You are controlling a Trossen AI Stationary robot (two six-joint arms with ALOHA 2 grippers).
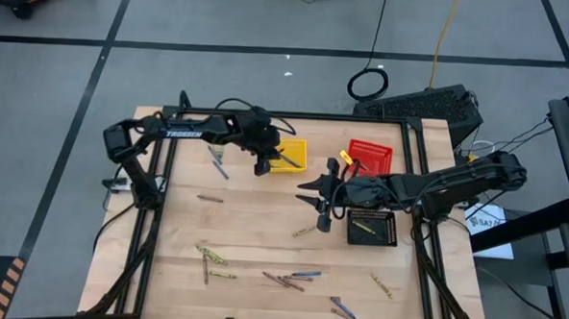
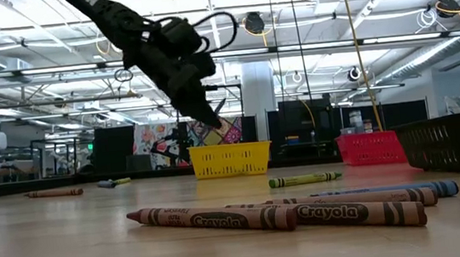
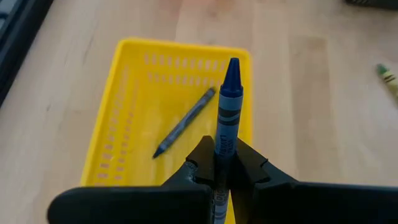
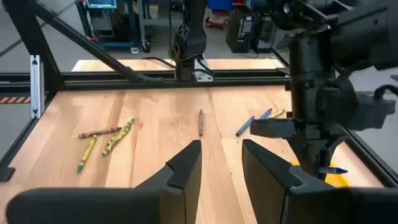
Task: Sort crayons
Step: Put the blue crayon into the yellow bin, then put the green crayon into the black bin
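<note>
**Blue crayon held over the yellow basket**

The left pincer [image 3: 225, 171] is clenched on a blue crayon [image 3: 227, 112], which stands tip-forward above the yellow basket [image 3: 118, 124]. One more blue crayon [image 3: 185, 122] already lies inside that basket. The right pincer [image 4: 221, 163] hangs released, holding nothing, above the middle of the table [image 1: 252, 235], near the black basket [image 1: 372, 227] and the red basket [image 1: 369, 156]. The other crayons lie scattered over the table, most toward its near edge, a few by the left arm.
</note>
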